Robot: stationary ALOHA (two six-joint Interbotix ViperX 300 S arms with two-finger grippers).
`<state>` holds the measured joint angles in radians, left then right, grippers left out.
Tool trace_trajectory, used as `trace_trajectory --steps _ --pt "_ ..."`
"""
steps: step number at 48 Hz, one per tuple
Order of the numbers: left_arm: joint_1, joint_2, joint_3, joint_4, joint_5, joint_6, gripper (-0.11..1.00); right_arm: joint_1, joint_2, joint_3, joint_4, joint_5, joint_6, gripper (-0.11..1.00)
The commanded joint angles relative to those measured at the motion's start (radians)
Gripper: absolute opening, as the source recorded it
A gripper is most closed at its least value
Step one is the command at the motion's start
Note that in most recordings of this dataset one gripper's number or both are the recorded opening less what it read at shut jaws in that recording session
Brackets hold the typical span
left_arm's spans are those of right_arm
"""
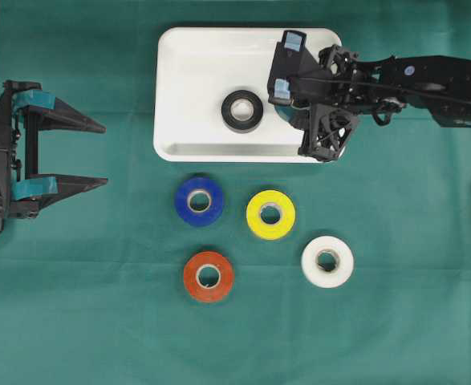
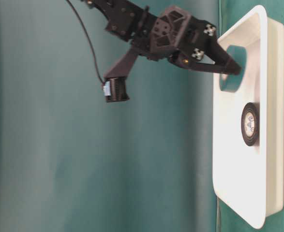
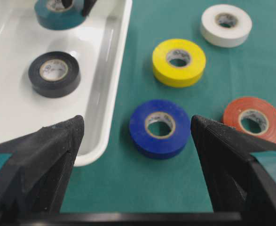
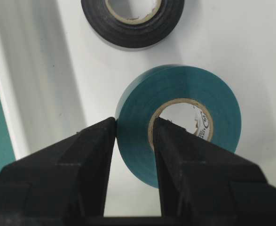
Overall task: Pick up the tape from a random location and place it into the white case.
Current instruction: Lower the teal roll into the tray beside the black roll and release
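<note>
A green cloth covers the table (image 1: 395, 321), and near its far edge sits the white case (image 1: 195, 72), a shallow tray with rounded corners and a raised rim. The right hand (image 4: 134, 136) hangs over the case's right half, clamped on the rim of a teal tape roll (image 4: 175, 117): one finger outside the roll, the other down in its cardboard core. The tape is glossy, its inner label printed in small dark letters. A black tape roll (image 1: 242, 111) lies flat in the case, just beside the teal one.

From overhead the arm hides nearly all of the teal roll; the right wrist view shows the grip plainly. The table-level view shows the roll close above the case floor, though I cannot tell whether it touches.

The left hand (image 1: 99, 154) stands wide open at the table's left edge, holding nothing. Its camera takes in the blue (image 3: 160, 128), yellow (image 3: 178, 62), orange (image 3: 253, 120) and white (image 3: 225, 25) rolls lying on the cloth beside the case.
</note>
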<state>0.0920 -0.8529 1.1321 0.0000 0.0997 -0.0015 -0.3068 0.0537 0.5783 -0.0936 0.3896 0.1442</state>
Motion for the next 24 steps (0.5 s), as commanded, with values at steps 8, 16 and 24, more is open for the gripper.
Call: trace_trajectory --steps 8,16,24 --pt "0.003 0.002 -0.015 0.000 -0.011 0.000 0.89 -0.002 0.008 0.003 0.000 -0.034 0.002 0.28" --pt "0.002 0.003 -0.015 -0.002 -0.012 0.000 0.89 -0.003 0.008 0.003 0.000 -0.034 0.002 0.28" --pt "0.002 0.003 -0.015 -0.002 -0.011 0.002 0.89 -0.002 0.008 0.003 0.002 -0.029 0.005 0.28"
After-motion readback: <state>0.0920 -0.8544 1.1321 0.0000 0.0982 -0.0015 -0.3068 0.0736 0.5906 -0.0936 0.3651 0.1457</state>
